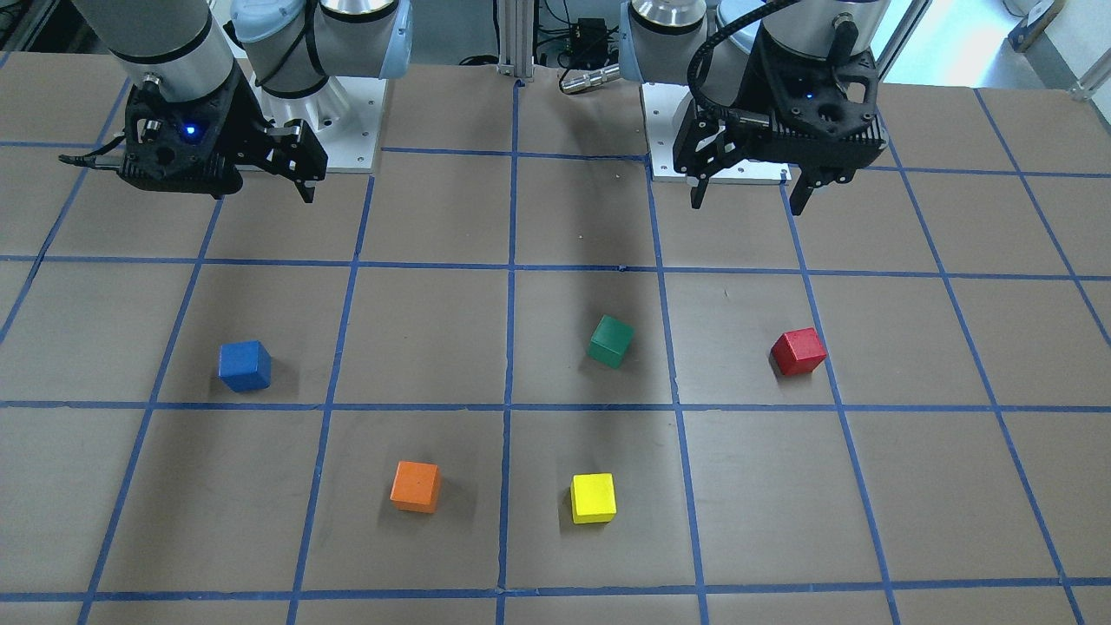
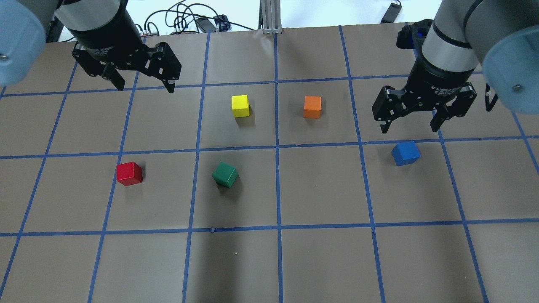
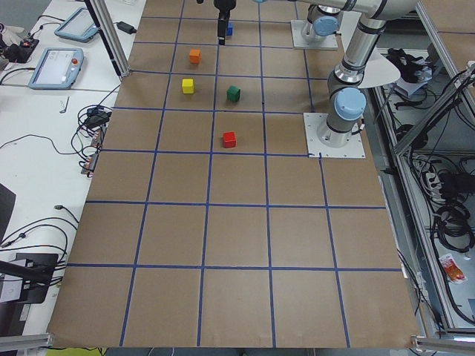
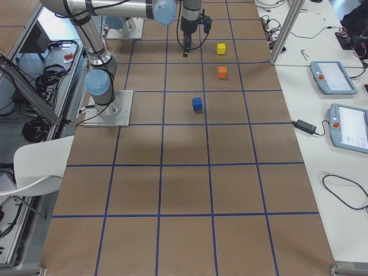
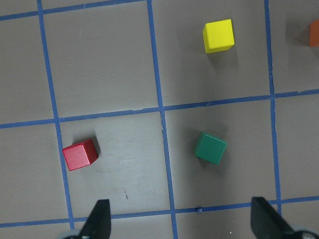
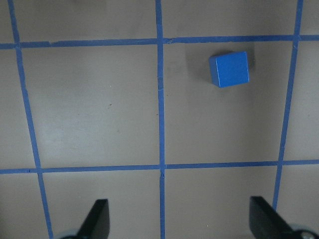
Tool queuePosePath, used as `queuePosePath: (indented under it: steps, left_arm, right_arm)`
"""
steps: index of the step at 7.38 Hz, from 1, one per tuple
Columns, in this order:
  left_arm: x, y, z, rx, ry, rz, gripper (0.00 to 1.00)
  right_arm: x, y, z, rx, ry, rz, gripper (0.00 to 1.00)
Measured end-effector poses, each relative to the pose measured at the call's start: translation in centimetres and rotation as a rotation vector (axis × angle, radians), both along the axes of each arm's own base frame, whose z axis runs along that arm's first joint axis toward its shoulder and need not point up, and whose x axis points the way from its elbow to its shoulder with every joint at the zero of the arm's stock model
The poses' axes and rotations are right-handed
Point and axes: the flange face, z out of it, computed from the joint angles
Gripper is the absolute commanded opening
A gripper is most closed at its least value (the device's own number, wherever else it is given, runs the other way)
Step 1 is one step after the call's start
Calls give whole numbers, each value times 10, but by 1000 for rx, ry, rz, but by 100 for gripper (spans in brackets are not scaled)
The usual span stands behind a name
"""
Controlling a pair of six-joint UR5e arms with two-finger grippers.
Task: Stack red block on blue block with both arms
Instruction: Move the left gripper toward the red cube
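The matte brown table surface (image 1: 434,330) is ruled into squares by blue tape lines (image 1: 512,347). On it lie five small solid cubes, one of each colour. All are the same size, sharp-edged and dull-faced, and each rests flat on the table by itself, well apart from the others.

Nearest the operators' side are two: the orange cube (image 1: 415,486) and the yellow cube (image 1: 593,498), in neighbouring squares. Behind them is a row of three. The blue block (image 1: 245,365) is on the robot's right, and the green cube (image 1: 610,341) is near the middle, turned askew to the grid. The red block (image 1: 798,351) is on the robot's left, just beside a tape line. The green cube lies between the red block and the blue block.

Farther back, towards the robot's bases, two black two-finger grippers hang above the table on two silver-grey jointed arms (image 1: 807,26) with light-blue caps. The left gripper (image 1: 748,204) has its fingers spread wide with nothing between them. The right gripper (image 2: 408,128) is likewise spread and empty. In its wrist view the blue block lies ahead, right of centre.
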Motion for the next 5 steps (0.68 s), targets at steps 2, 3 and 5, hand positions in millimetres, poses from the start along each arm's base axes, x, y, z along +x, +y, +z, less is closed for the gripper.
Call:
queuePosePath:
  steps: [2, 3, 5]
  left_arm:
    - [0, 0, 3, -4, 12, 2, 100]
    - [0, 0, 3, -4, 15, 3, 100]
    - [5, -2, 2, 13, 15, 14, 100]
  right_arm:
    - [-1, 0, 0, -2, 7, 0, 100]
    - [0, 0, 1, -4, 2, -4, 100]
    - [0, 0, 2, -5, -4, -11, 100]
